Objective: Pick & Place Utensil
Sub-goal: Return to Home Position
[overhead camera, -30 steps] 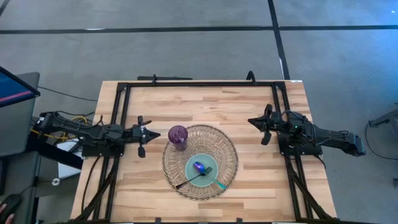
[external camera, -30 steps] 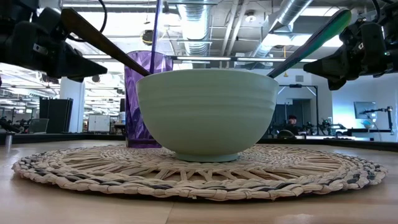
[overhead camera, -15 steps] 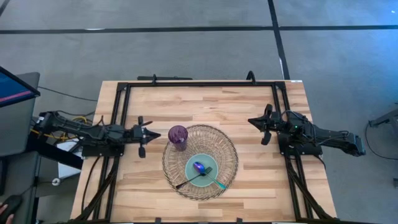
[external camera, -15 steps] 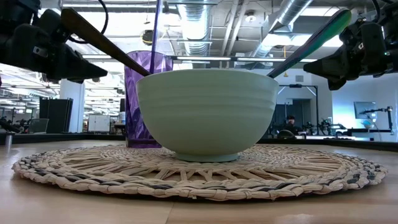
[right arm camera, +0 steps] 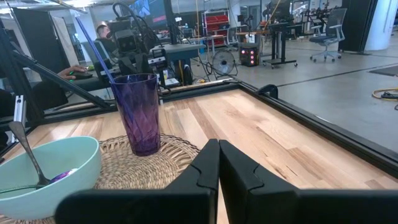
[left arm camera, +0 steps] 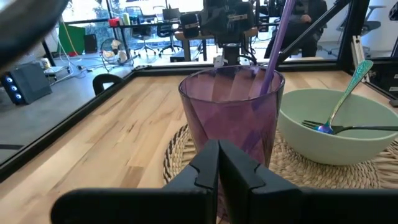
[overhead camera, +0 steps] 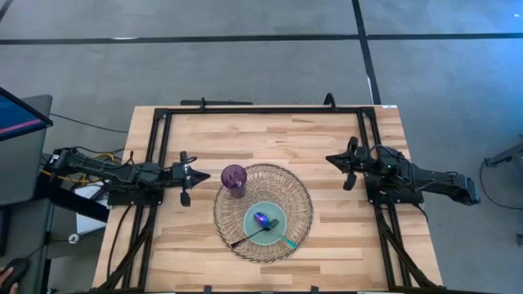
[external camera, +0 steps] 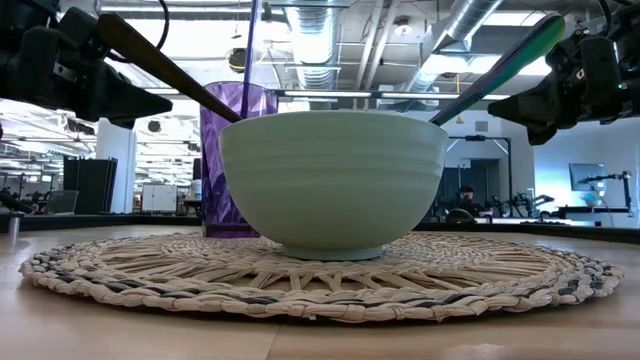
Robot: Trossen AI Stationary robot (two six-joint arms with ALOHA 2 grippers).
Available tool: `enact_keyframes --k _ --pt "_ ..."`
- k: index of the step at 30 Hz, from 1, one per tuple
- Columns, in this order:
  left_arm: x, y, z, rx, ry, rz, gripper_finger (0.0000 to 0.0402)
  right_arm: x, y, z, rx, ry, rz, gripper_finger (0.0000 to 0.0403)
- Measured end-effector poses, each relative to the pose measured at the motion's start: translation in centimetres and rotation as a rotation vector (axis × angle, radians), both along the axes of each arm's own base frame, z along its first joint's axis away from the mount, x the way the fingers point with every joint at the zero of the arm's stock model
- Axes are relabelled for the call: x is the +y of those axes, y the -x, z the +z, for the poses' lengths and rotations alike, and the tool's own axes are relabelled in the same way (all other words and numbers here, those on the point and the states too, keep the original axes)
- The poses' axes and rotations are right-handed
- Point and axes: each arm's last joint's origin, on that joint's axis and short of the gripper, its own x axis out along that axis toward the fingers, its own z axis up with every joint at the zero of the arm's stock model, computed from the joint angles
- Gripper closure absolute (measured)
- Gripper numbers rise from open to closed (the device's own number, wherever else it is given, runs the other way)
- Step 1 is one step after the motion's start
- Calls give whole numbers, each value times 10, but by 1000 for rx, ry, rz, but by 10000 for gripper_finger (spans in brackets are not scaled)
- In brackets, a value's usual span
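Note:
A mint-green bowl [overhead camera: 268,222] stands on a round woven placemat [overhead camera: 263,212] at the table's middle. In it lie a dark fork [overhead camera: 249,236] and a spoon [overhead camera: 261,219] with a shiny blue head and a teal handle. Both handles lean out over the bowl's near rim. A purple cup [overhead camera: 234,177] with a straw [left arm camera: 277,43] stands on the mat's far left part. My left gripper [overhead camera: 206,175] hovers shut just left of the cup. My right gripper [overhead camera: 329,158] hovers shut near the right rail, well clear of the mat. Neither holds anything.
A black metal frame [overhead camera: 261,109] runs along the table's far, left and right sides. Bare wood lies between the mat and the right rail [overhead camera: 343,212], and beyond the mat toward the far edge. The room behind holds desks, chairs and a seated person [external camera: 468,197].

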Motion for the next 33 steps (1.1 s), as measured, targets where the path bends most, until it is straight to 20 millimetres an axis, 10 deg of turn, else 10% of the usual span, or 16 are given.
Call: enact_keyframes --k 33 --pt "1 5 6 -69 16 0 389 0 0 0 0 0 0 402"
